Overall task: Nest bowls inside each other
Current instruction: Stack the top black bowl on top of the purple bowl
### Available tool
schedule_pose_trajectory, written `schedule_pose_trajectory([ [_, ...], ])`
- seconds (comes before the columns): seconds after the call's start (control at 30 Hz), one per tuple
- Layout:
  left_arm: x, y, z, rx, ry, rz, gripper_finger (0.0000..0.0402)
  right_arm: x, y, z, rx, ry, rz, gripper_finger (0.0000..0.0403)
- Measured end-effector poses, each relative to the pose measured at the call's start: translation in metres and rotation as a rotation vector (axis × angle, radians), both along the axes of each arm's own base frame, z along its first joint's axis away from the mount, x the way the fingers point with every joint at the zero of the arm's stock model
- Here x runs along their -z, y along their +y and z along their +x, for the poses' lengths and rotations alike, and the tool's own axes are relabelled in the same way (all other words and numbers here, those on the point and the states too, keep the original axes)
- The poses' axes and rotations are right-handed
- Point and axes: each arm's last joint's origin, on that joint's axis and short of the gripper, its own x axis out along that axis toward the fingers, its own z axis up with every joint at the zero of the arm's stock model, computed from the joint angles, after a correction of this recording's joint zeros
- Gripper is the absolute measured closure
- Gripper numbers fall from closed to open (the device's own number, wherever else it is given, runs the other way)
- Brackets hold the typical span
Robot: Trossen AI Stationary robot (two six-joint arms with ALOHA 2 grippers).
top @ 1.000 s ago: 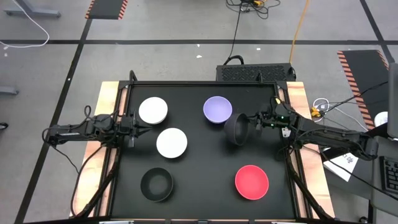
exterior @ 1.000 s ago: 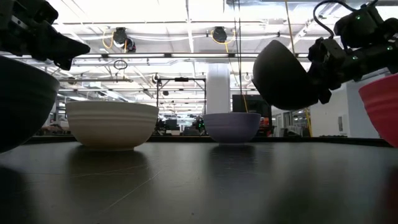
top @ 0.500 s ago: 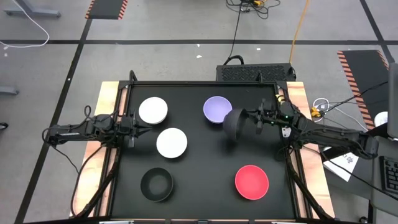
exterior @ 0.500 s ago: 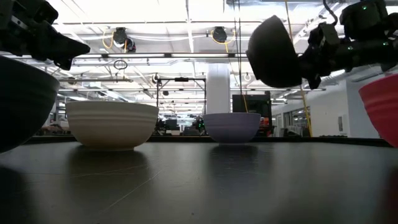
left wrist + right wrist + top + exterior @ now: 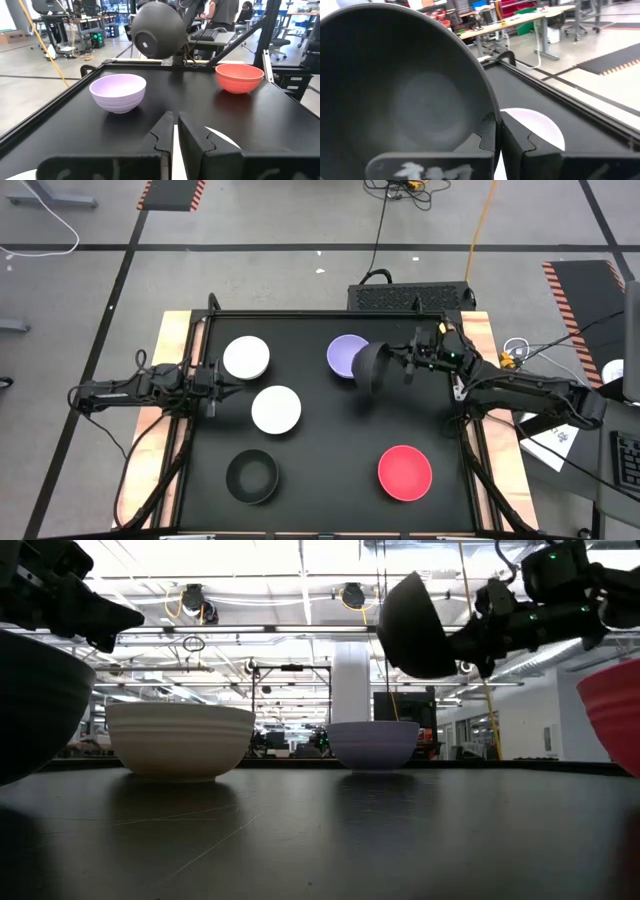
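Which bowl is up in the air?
The black bowl held by the right pincer, tipped on its side beside the lavender bowl. The other black bowl and the rest sit on the table.

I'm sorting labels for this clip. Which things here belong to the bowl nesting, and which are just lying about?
Job: black bowl in right gripper; lavender bowl; two white bowls; second black bowl; red bowl.
Lying about: floor cables; black box behind table.
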Motion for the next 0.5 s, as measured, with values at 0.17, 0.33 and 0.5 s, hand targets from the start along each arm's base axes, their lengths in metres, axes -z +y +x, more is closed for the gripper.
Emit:
schedule_pose_trajectory([
  [0.17, 0.000, 0.000, 0.000, 0.017, 0.000, -0.002, 0.0376, -0.014, -0.010, 0.010, -0.011, 0.013, -0.009, 0.0403],
  [0.33, 0.000, -0.001, 0.000, 0.018, 0.000, -0.002, 0.0376, -0.027, -0.023, 0.021, -0.016, 0.056, 0.006, 0.0403],
  [0.5, 0.000, -0.001, 0.000, 0.018, 0.001, -0.003, 0.0376, -0.038, -0.041, 0.033, 0.008, 0.166, 0.038, 0.0403],
])
